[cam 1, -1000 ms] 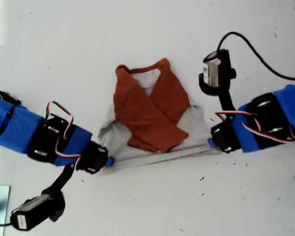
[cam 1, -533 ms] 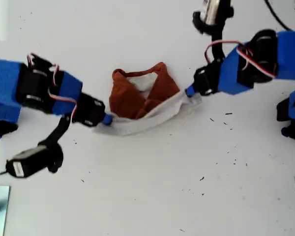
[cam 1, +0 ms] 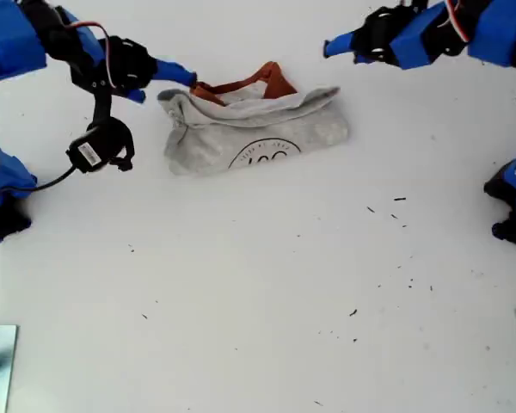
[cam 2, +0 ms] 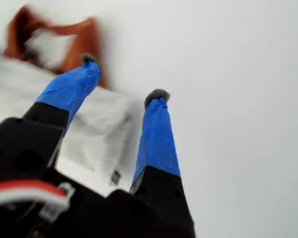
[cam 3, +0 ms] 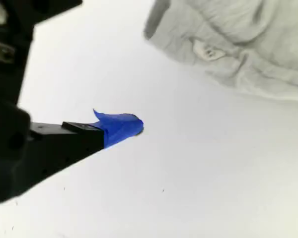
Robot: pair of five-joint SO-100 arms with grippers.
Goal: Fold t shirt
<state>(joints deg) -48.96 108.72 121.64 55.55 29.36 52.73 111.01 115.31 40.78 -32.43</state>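
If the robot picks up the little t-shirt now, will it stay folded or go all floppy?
Probably floppy: the t shirt lies in soft wrinkled bunches on the white table, so a lifted edge would likely droop and unfold. It looks thin, so probably light. Pushed, it would likely crumple more than slide.

Soft, matt heather-grey knit cloth with rust-orange trim: t shirt (cam 1: 258, 133). Smooth, faintly glossy white surface (cam 1: 267, 292), speckled with dark flecks. Matt blue tape over black plastic: first end effector (cam 2: 121, 82).

surface: we see a white table (cam 1: 258, 301) | marks: small dark specks (cam 1: 400, 211) scattered | light: bright, even
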